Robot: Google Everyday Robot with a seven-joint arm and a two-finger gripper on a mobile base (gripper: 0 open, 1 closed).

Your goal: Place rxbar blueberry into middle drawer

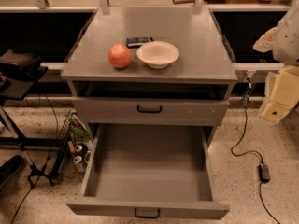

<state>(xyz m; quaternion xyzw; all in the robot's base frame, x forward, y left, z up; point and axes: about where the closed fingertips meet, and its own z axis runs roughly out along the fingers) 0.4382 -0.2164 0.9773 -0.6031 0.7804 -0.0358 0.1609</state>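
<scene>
The rxbar blueberry (139,41), a small dark flat bar, lies on the grey cabinet top (187,36), just behind the gap between a red-orange round fruit (120,55) and a white bowl (158,53). The middle drawer (149,169) is pulled wide open below, and its deep grey tray is bare. Its black handle (147,213) is at the bottom edge. My gripper (280,97) shows as pale parts at the far right edge, beside the cabinet and well away from the bar.
The upper drawer front (149,109) with a black handle is closed. A black cable and adapter (264,171) lie on the floor at the right. A dark stand (18,73) and several cans (78,155) are at the left.
</scene>
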